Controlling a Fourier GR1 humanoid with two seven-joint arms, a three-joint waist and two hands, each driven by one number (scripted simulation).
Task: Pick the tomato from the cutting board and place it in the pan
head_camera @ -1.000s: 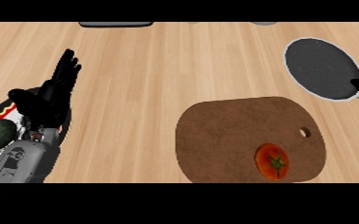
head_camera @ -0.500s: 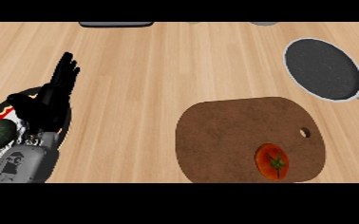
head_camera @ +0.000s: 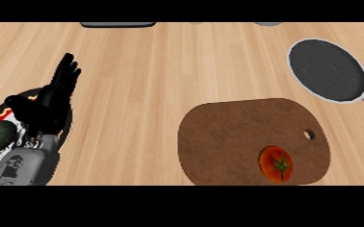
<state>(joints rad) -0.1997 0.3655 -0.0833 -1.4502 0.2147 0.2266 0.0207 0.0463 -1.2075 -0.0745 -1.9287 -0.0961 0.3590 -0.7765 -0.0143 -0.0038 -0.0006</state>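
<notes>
**Tomato on board, pan holds nothing, left hand idle**

The tomato (head_camera: 277, 163) sits on the board (head_camera: 235, 134), near the board's lower right edge, stem side up. It lies just below the board's hang hole (head_camera: 309, 134), not touching it. Nothing touches the tomato.

The pan (head_camera: 327, 69) is at the upper right, well apart from the tomato, with bare counter (head_camera: 163, 77) between pan and board. Dark inside, pale rim.

The left hand (head_camera: 53, 98) shows at the left edge, fingers straight and pointing up the view, holding nothing, far from board and pan. Under it lies a dark round object, mostly hidden; can't tell what it is.

The right hand shows nowhere in the head view.
</notes>
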